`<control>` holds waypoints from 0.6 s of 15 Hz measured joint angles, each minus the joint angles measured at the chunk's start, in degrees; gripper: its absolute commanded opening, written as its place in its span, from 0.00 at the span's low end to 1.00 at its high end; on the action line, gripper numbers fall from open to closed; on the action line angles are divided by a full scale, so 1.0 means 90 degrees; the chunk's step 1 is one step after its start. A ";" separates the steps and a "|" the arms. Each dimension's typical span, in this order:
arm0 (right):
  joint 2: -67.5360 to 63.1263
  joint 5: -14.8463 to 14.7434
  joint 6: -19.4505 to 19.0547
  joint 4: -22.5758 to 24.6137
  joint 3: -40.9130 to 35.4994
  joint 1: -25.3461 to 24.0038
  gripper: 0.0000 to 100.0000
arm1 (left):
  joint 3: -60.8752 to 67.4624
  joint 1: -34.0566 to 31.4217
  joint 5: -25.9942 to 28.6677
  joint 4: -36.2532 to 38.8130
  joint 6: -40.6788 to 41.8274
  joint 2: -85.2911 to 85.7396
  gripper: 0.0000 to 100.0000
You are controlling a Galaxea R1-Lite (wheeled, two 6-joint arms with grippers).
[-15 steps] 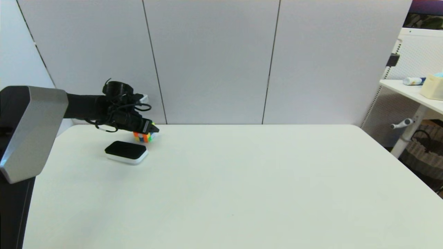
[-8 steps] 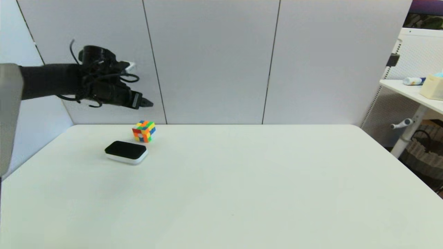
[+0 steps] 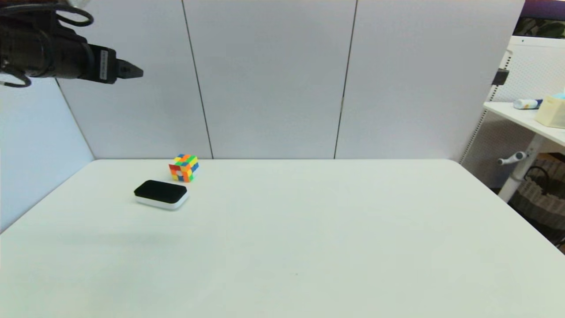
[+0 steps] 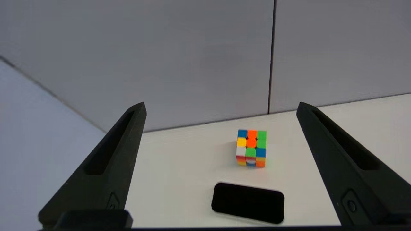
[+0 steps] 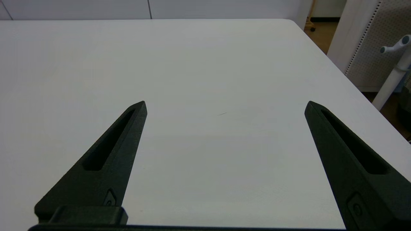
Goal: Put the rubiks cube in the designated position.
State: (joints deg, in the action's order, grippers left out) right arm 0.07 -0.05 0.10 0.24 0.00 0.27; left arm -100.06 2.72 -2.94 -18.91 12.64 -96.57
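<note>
2 pincers gape wide and empty: the left pincer point(image 3: 132, 71) hangs high above the rubiks cube point(image 3: 183, 167), which sits free on the surface point(image 3: 309, 229) just behind the black-topped pad point(image 3: 160, 194), seemingly placed, while the right pincer point(image 5: 224, 106) idles.

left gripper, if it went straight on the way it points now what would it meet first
Probably the grey wall panel behind the table: the left gripper, open, points roughly level, high above the rubiks cube. Depth is unclear.

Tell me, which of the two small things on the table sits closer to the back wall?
The rubiks cube, multicoloured, sits nearer the wall; the flat black-topped pad lies in front.
</note>
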 measured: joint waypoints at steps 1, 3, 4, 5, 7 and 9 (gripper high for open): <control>0.0000 0.0000 0.0000 0.0000 0.0000 0.0000 1.00 | 0.0626 0.0012 -0.0056 0.0306 -0.0042 0.0355 1.00; 0.0000 0.0005 0.0000 -0.0003 0.0000 0.0000 1.00 | 0.2078 0.0016 -0.0165 0.1000 -0.0138 0.1099 1.00; 0.0000 0.0003 0.0000 0.0000 0.0000 0.0000 1.00 | 0.2977 0.0022 -0.0213 0.1394 -0.0232 0.1559 1.00; 0.0000 0.0005 -0.0003 -0.0003 0.0000 -0.0003 1.00 | 0.3695 0.0022 -0.0242 0.1715 -0.0309 0.1941 1.00; 0.0000 0.0003 0.0000 0.0000 0.0000 -0.0003 1.00 | 0.5468 0.0026 -0.0301 0.2599 -0.0489 0.2811 1.00; 0.0000 0.0003 -0.0003 -0.0003 0.0000 -0.0003 1.00 | 0.6926 0.0028 -0.0325 0.3518 -0.0639 0.3476 1.00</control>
State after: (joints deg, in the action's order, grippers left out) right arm 0.07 -0.02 0.07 0.22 0.00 0.24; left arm -37.73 2.97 -5.86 12.75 6.89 -65.29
